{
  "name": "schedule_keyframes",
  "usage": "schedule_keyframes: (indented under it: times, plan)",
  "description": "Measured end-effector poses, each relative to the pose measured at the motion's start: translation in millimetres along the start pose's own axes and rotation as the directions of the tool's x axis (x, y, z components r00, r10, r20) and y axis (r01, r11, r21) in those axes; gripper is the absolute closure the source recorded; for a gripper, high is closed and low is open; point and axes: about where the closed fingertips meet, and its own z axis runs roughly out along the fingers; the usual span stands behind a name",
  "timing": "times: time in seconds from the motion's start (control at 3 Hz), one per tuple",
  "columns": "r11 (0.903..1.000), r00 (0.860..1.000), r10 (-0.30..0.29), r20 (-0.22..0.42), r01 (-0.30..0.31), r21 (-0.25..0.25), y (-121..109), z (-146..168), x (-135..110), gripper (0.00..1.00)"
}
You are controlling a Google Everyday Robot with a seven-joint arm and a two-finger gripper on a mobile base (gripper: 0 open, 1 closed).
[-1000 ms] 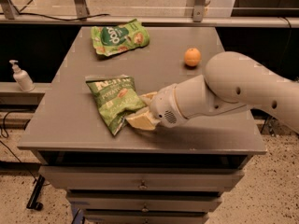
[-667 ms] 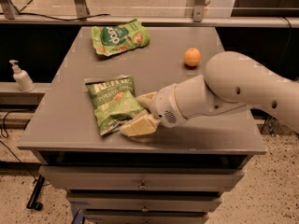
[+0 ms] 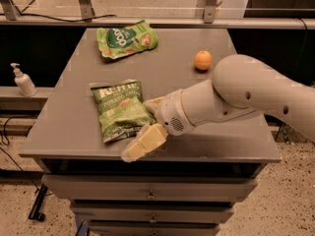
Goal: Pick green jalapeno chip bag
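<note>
The green jalapeno chip bag (image 3: 119,108) lies flat on the grey table (image 3: 197,97), left of centre, with white "Kettle" lettering at its top. My gripper (image 3: 140,129) comes in from the right on the white arm (image 3: 246,95) and sits at the bag's right edge. It is open: one cream finger (image 3: 143,144) lies in front of the bag's lower right corner and the other (image 3: 153,102) shows behind its right edge. The bag's edge lies between them.
A second green bag with a dark round logo (image 3: 126,39) lies at the table's far left. An orange (image 3: 203,60) sits at the far right. A soap dispenser (image 3: 22,80) stands on a ledge to the left. Drawers sit below the front edge.
The chip bag has turned and flattened from a crumpled, tilted pose to lying nearly square. The gripper has shifted slightly at its right edge, with the front finger reaching further out.
</note>
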Motion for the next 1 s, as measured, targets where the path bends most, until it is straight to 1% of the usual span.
schedule_keyframes:
  times: [0.33, 0.67, 1.0]
  plan:
    - [1.0000, 1.000, 0.000, 0.000, 0.000, 0.000, 0, 0, 0, 0.00]
    - [0.9944, 0.994, -0.104, 0.030, 0.103, 0.023, 7, -23, -21, 0.00]
    - [0.9574, 0.956, -0.284, 0.076, 0.279, 0.075, 21, -62, -62, 0.17]
